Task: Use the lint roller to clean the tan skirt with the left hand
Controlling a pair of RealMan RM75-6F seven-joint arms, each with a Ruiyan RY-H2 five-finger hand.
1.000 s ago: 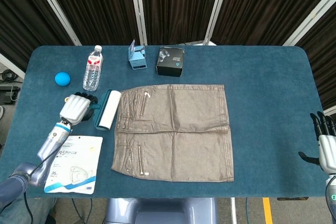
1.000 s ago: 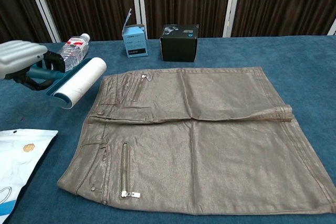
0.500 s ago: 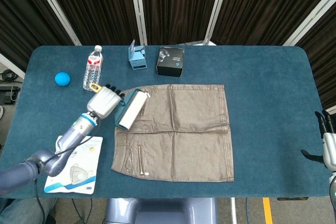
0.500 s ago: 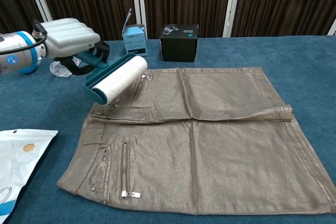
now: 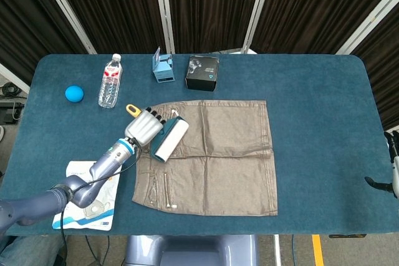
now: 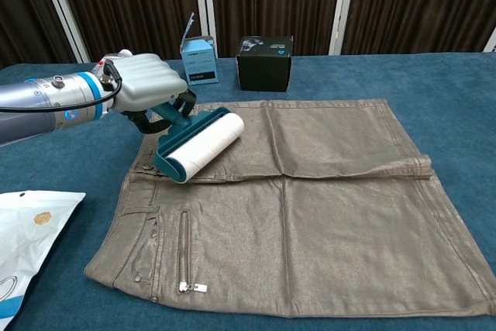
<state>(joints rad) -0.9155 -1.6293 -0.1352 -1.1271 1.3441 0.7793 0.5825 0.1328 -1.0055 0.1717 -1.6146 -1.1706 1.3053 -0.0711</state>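
Note:
The tan skirt (image 5: 212, 154) (image 6: 310, 207) lies flat in the middle of the blue table, waistband to the left. My left hand (image 5: 143, 127) (image 6: 143, 84) grips the teal handle of the lint roller (image 5: 171, 139) (image 6: 201, 145). The white roll lies over the upper left part of the skirt, near the waistband and upper zipper; whether it touches the cloth is unclear. Only a sliver of my right hand (image 5: 394, 166) shows at the right edge of the head view, off the table; its fingers are hidden.
A water bottle (image 5: 110, 81), a blue ball (image 5: 74, 93), a small blue box (image 5: 163, 68) (image 6: 198, 60) and a black box (image 5: 202, 73) (image 6: 264, 62) stand along the table's back. A white mask packet (image 5: 87, 194) (image 6: 27, 238) lies front left.
My left hand has carried the lint roller rightward from the bare table beside the skirt onto the skirt's upper left area. My right hand has slid further out of the head view.

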